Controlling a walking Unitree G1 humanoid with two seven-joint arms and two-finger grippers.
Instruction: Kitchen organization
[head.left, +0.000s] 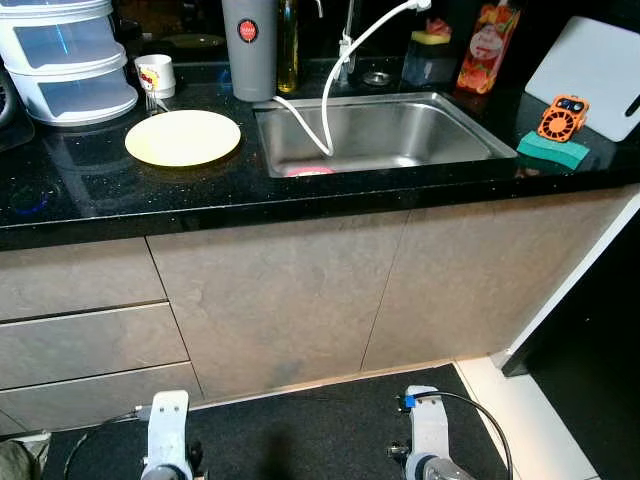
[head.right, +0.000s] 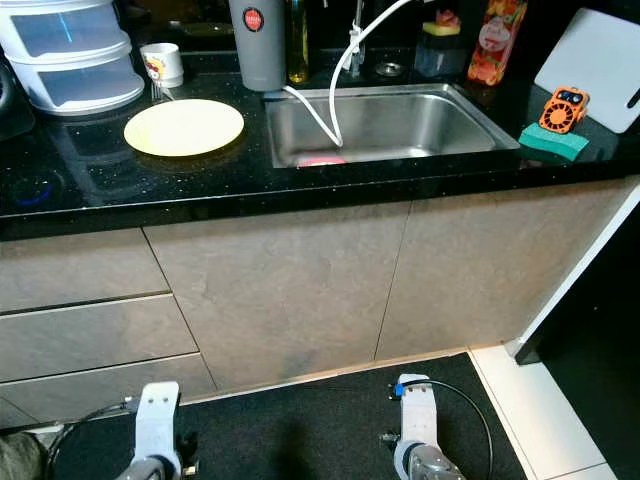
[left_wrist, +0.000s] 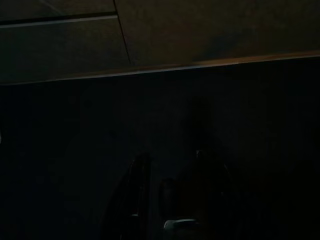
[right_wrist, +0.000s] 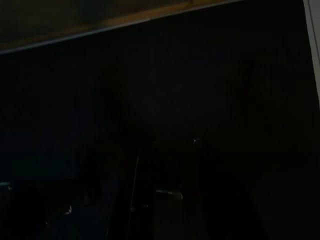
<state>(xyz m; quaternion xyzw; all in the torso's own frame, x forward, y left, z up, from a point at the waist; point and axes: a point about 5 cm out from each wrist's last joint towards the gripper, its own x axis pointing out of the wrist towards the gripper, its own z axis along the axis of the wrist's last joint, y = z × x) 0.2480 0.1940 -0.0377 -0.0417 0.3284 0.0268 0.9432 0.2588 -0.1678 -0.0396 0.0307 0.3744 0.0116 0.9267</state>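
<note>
Left gripper (left_wrist: 165, 200): hangs idle low by the cabinets; finger spread cannot be told.
Right gripper (right_wrist: 165, 200): likewise.
Plate (head.left: 183, 137): on worktop (head.left: 120, 195), left of sink (head.left: 385, 130).
Risk: thin plate may slide on grasping.

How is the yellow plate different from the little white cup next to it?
The yellow plate is flat, wide and pale yellow; the white cup is tall, narrow and white with a red and yellow picture on its side. The plate lies nearer the counter's front edge, while the cup stands farther back, beside the stacked plastic containers. Both sit on the black countertop, left of the sink.
</note>
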